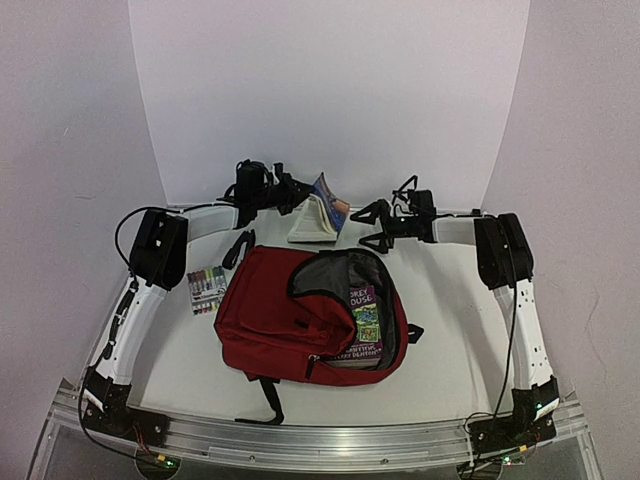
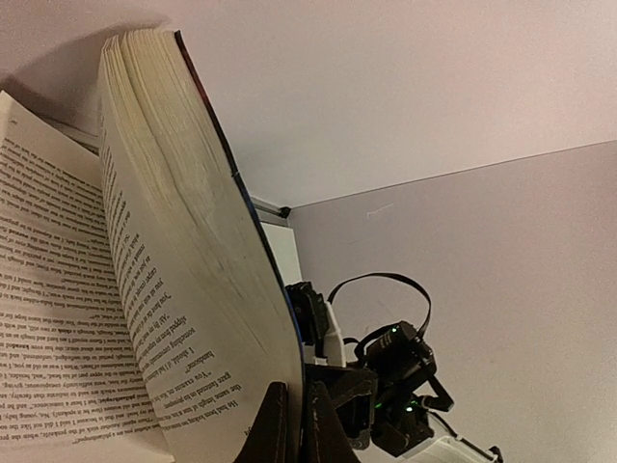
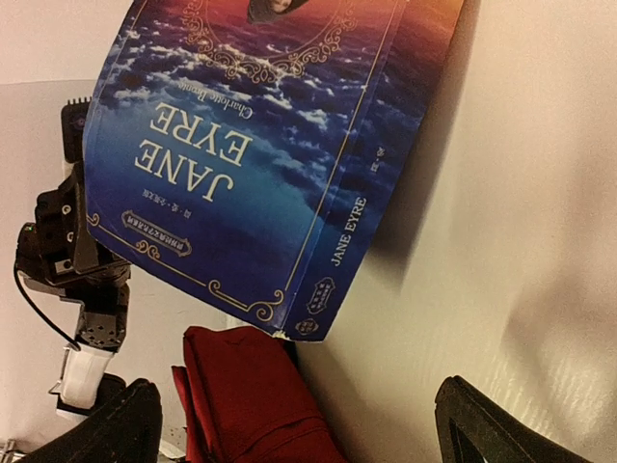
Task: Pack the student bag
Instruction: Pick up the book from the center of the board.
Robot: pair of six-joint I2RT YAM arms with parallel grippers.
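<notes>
Only right-wrist view — Jane Eyre cover point(image 3: 231, 169)

Dark red backpack point(image 1: 270, 315) lies flat mid-worktop, nearer the near edge. Main compartment unzipped, gaping rightward, grey lining showing. Black strap trails toward near edge.

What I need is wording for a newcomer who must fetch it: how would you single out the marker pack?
Find the dark red student bag, the biggest thing in view. Just off its left side, next to the white left arm, lies the marker pack. It is the only flat row of differently coloured pens; the blue paperback is held up behind the bag.
</notes>
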